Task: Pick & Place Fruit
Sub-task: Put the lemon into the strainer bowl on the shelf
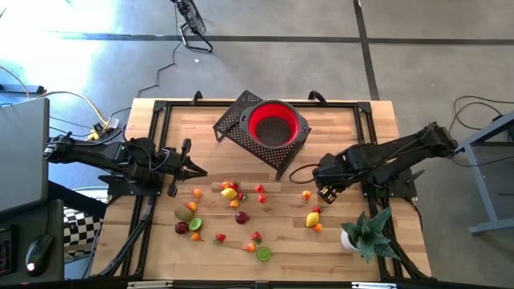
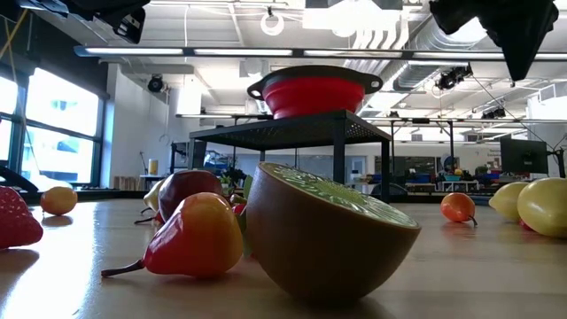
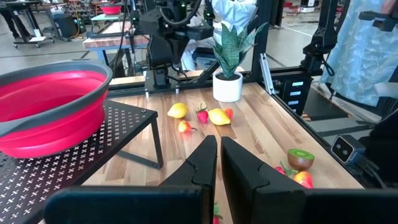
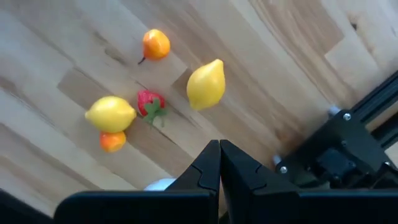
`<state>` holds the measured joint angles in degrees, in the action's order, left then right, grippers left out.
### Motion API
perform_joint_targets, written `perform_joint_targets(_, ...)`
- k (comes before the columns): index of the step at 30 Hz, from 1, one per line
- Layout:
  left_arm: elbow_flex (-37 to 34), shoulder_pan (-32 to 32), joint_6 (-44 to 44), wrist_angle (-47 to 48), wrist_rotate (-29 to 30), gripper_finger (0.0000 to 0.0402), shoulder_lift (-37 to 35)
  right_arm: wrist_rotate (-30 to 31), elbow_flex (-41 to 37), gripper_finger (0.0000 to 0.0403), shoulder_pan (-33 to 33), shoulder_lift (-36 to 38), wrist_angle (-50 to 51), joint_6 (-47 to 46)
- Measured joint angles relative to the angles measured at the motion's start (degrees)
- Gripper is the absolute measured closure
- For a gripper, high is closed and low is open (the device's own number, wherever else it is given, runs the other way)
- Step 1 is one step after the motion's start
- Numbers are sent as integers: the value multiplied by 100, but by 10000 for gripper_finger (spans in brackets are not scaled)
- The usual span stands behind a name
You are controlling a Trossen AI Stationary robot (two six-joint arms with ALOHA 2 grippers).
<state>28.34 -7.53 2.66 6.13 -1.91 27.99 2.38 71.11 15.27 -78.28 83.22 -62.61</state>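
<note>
Small toy fruits lie scattered on the wooden table: a lemon [image 1: 230,193], a kiwi half [image 1: 263,254] and a green lime slice [image 1: 195,223] among them. My right gripper [image 1: 325,195] is shut and empty. It hovers above two lemons [image 4: 206,84] [image 4: 111,114], a strawberry [image 4: 150,102] and two small oranges [image 4: 155,45]. My left gripper [image 1: 201,171] is also shut and empty. It is raised at the table's left side, pointing toward the right, with the fruit [image 3: 219,117] ahead of it. The red bowl [image 1: 277,124] sits on a black perforated stand [image 1: 233,120].
A spiky green plant in a white pot [image 1: 368,233] stands at the table's near right corner, close to the right arm. The black stand [image 3: 81,155] rises beside my left gripper. In the low view the kiwi half [image 2: 332,235] and a red-yellow fruit [image 2: 190,235] lie close.
</note>
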Motion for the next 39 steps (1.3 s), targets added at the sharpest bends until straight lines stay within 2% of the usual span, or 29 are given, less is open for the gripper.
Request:
perform_joint_targets(4,0,0,-2,0,0,382,0,368,0,399,-4,0,10,-714)
perform_joint_targets(8,0,0,0,0,0,382,0,371,0,373,-2,0,11,-799)
perform_joint_targets(12,0,0,0,0,0,382,0,506,0,311,0,0,11,-894)
perform_joint_targets(18,0,0,0,67,0,382,0,925,2,192,-2,0,15,-1477)
perform_joint_targets(23,0,-2,0,181,0,382,0,933,2,127,45,0,11,-1143)
perform_joint_targets(27,0,0,0,175,0,382,-2,1064,2,107,94,0,-71,-1277)
perform_joint_targets(31,0,-2,0,175,0,382,-2,825,-45,105,43,0,-149,-1560)
perform_joint_targets(35,0,0,2,173,0,382,-2,547,-484,108,29,0,-427,-1713)
perform_joint_targets(39,0,0,2,173,0,382,0,123,-1173,108,-103,-3,-1254,-1690)
